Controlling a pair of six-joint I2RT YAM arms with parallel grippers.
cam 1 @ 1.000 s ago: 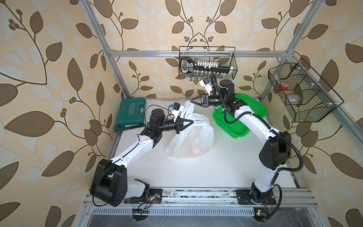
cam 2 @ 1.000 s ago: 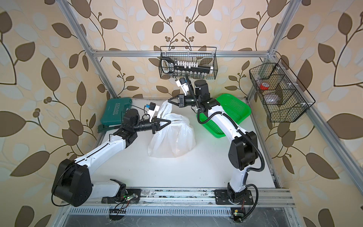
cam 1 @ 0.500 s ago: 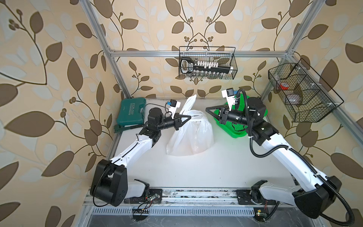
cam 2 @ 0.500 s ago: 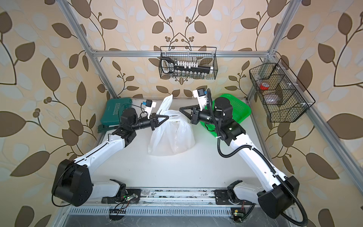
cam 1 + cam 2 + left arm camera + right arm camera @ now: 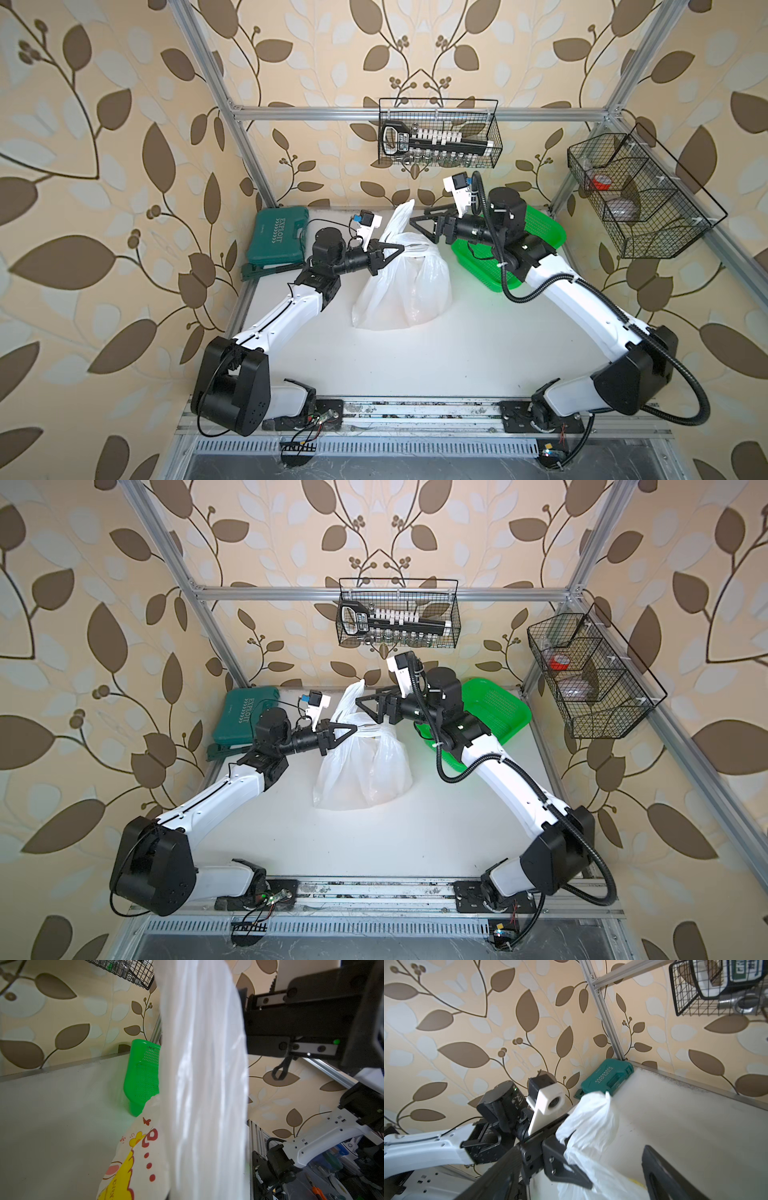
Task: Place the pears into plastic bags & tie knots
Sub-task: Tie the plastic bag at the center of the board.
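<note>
Knot-tying time, I'd say! Left claw (image 5: 395,248) is clamped on the bag (image 5: 405,291), which sags onto the bench (image 5: 457,353) right beneath it. Right claw (image 5: 419,227) gapes wide, with the loose handle (image 5: 401,216) just off its tips. Next move: pinch that handle and cross it over. Pears? Can't make them out through the plastic.

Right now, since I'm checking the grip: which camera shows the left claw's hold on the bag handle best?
Right wrist view: the left claw, shut, bunches the bag handle close up and sharp. In both top views it is small, seen from above. The left wrist view gives only blurred plastic.
</note>
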